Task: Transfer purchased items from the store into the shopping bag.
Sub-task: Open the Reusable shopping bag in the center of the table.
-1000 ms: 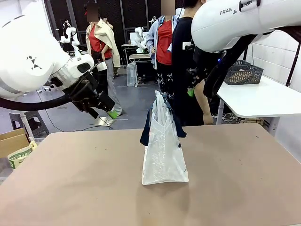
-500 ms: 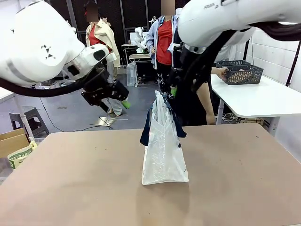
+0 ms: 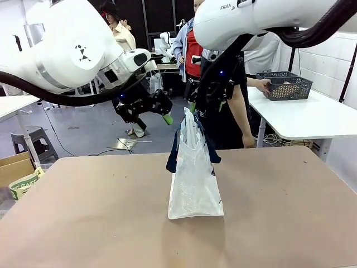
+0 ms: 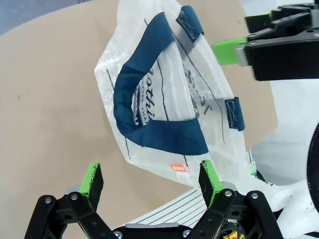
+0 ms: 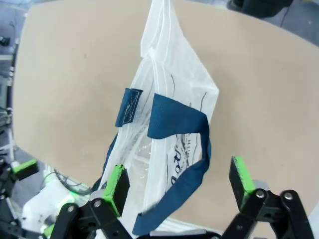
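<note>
The bag [image 3: 195,184] stands mid-frame on the worktop [image 3: 83,212], seemingly empty: packing looks unstarted. Just above its handles [image 3: 173,159], left pincer [image 3: 152,114] and right pincer [image 3: 207,105] hang spread, holding nothing. Far upper right, a person's hand [image 3: 261,85] is at the basket [image 3: 287,87] on a white table [image 3: 301,117]; its contents are indistinct.

My front camera looks across the table [image 3: 83,212] from farther back, while both wrist cameras peer closely down onto the same shopping bag [image 3: 195,184] mid-frame.
</note>
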Controlling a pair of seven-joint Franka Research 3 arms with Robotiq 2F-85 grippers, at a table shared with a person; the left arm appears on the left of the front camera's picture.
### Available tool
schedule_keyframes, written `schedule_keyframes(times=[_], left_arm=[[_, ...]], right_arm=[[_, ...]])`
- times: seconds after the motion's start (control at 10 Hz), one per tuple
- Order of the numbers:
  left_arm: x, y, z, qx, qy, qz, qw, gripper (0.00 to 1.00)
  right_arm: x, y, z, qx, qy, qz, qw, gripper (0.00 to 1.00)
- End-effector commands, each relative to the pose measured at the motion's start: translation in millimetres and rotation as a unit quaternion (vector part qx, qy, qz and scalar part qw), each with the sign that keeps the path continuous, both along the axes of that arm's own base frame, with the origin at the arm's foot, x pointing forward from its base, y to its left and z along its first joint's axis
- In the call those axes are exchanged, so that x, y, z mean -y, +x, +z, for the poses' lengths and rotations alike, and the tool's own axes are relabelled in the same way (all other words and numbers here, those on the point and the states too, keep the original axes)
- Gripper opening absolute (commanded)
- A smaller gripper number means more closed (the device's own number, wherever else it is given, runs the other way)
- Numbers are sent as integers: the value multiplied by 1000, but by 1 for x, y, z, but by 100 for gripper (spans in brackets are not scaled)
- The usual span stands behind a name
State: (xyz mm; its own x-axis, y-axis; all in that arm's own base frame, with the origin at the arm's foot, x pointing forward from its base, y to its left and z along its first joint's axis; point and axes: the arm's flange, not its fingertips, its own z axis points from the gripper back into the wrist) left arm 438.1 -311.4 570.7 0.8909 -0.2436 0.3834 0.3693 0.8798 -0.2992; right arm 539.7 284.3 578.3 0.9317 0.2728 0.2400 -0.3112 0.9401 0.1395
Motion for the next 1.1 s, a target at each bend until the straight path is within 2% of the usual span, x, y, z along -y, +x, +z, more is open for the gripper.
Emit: schedule_keyframes(times=[0.0, 0.4, 0.5, 1.0], left_arm=[[7, 4, 2, -7, -16, 5, 1000, 100], [29, 17, -10, -25, -29, 5, 999, 100], [33, 17, -10, -20, -34, 4, 999, 100], [58, 27, -34, -45, -13, 7, 999, 100]], right_arm=[[-8, 13, -8, -28, 4, -16, 999, 100], [-6, 18, -35, -78, 8, -13, 997, 100], [-5, 15, -39, -81, 6, -12, 997, 100], [-1, 8, -54, -97, 1, -19, 995, 100]])
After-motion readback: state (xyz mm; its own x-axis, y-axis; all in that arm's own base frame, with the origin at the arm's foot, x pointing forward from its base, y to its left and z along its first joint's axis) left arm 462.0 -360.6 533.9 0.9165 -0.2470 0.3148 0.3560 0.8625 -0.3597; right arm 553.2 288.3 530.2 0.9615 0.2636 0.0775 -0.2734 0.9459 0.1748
